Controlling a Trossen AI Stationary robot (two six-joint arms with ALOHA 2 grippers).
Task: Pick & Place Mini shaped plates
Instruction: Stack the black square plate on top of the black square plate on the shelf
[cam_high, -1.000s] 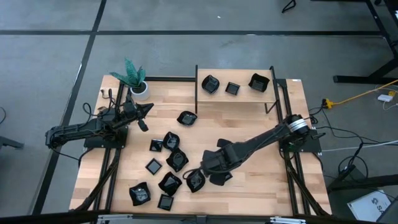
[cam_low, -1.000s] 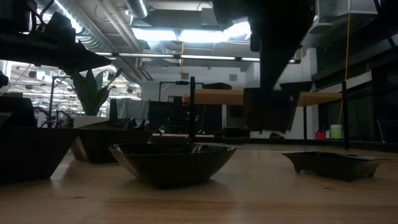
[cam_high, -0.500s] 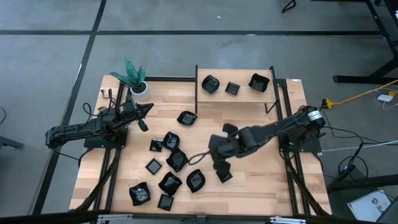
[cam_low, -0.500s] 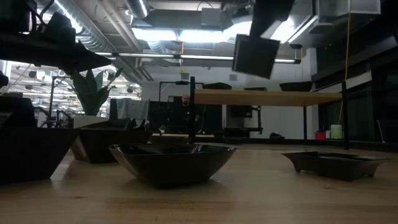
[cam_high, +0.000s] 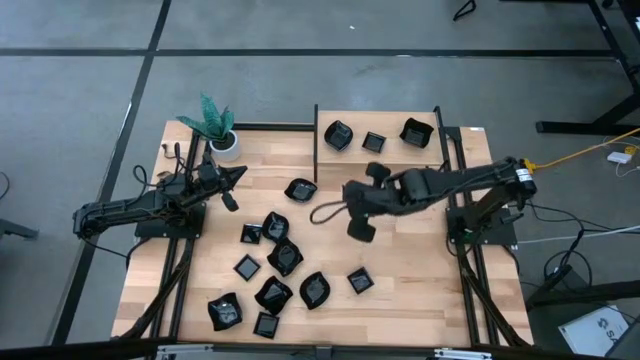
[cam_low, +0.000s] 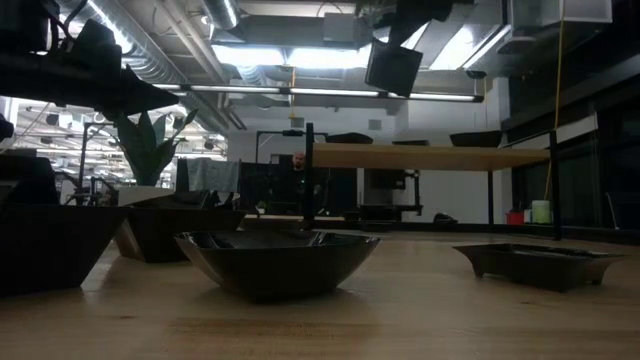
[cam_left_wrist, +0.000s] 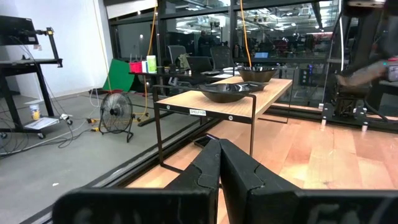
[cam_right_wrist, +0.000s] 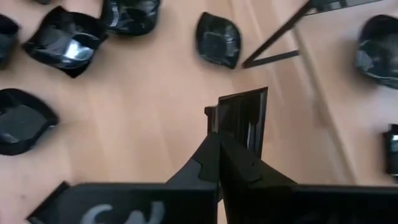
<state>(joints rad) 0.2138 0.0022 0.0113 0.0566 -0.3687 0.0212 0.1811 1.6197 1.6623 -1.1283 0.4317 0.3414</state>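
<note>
A: Plates (cam_high: 272, 262), small glossy black ones of mixed shapes, lay scattered over the table (cam_high: 420, 290), mostly around 7 o'clock from its centre. One leaf-shaped plate (cam_high: 300, 189) sat apart, near 12 o'clock of that cluster, and a small square plate (cam_high: 360, 281) lay alone toward 5 o'clock.

B: And the shelf?

A: Shelf (cam_high: 390, 156) stood at the table's 12 o'clock edge. Three plates rested on it: a rounded one (cam_high: 338, 134), a small square one (cam_high: 374, 142), a larger one (cam_high: 416, 131).

B: Right arm?

A: Right gripper (cam_high: 361, 222) hung over the table's middle, well above the wood, just at 6 o'clock from the shelf. Its fingers were pinched on the rim of a square black plate (cam_right_wrist: 244, 118), held on edge rather than flat. In the low view that plate (cam_low: 392, 66) showed high up, tilted, above shelf level.

B: Left arm?

A: Left gripper (cam_high: 226, 186) waited at the table's 9 o'clock side, near the white pot with the green plant (cam_high: 214, 124). Fingers pressed together, nothing between them, per its wrist view (cam_left_wrist: 219, 167).

B: Anything beyond the table?

A: A person (cam_low: 297, 165) showed far back in the room, low view, small and dim. A floor fan (cam_left_wrist: 116, 112) stood on the grey floor in the left wrist view.
</note>
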